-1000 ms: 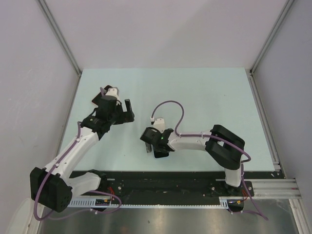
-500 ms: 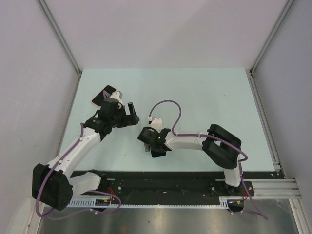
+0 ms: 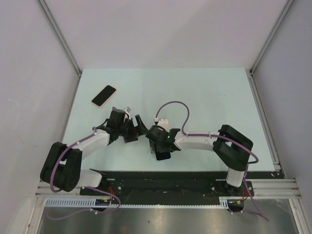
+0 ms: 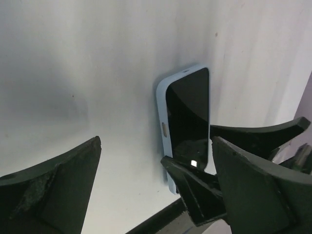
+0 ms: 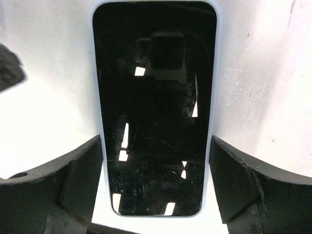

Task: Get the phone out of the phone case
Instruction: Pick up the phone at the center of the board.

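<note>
Nearest the front edge of the bench, the phone is lying screen-up, sitting snug in its light blue phone case. The right tool is straddling it, fingers pressing against both long edges, so it's looking clamped on. Just beyond, the left tool is hovering wide open, holding nothing. I'm guessing the glass is slick and crackable while the case is bendy, so peeling a case corner back seems the way in. Way off at the far left, a second phone with a pinkish rim is lying flat.
</note>
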### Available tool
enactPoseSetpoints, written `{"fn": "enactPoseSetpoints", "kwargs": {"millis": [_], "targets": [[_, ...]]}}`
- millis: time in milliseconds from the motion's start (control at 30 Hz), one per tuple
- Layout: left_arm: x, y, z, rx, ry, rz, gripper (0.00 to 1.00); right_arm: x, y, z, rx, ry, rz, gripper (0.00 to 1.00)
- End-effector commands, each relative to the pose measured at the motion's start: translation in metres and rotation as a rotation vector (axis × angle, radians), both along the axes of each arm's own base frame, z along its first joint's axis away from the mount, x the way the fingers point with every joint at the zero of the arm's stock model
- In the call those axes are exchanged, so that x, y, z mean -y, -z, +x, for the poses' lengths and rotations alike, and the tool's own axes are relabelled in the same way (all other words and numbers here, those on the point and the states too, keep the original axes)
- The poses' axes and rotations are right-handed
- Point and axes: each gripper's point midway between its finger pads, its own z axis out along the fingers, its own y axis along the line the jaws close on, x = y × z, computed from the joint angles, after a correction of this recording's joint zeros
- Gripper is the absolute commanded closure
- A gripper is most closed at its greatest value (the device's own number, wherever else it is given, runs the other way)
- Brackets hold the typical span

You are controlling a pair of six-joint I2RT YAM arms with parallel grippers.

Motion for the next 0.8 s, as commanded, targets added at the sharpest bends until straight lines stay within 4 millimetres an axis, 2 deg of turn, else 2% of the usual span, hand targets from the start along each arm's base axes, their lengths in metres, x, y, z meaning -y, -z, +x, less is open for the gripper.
{"fn": "enactPoseSetpoints", "kwargs": {"millis": [0, 33, 167, 433, 600, 767], "targets": [[0.025, -0.008, -0.002, -0.034, 0.017, -0.171, 0.00, -0.008, -0.024, 0.000, -0.030, 0.006, 0.155, 0.46], [0.026, -0.003, -0.007, -0.050, 0.015, -0.184, 0.00, -0.005, -0.026, 0.002, -0.029, 0.017, 0.183, 0.46], [0.030, -0.003, -0.009, -0.065, 0.002, -0.233, 0.00, -0.004, -0.031, 0.003, -0.069, 0.027, 0.279, 0.46], [0.047, -0.013, -0.014, -0.078, 0.038, -0.344, 0.00, -0.003, -0.036, 0.007, -0.070, 0.037, 0.320, 0.46], [0.062, -0.003, -0.024, -0.130, 0.076, -0.341, 0.00, -0.006, -0.040, 0.007, -0.069, 0.037, 0.346, 0.46], [0.066, 0.011, -0.028, -0.176, 0.083, -0.340, 0.01, -0.011, -0.048, 0.005, -0.068, 0.026, 0.404, 0.46]]}}
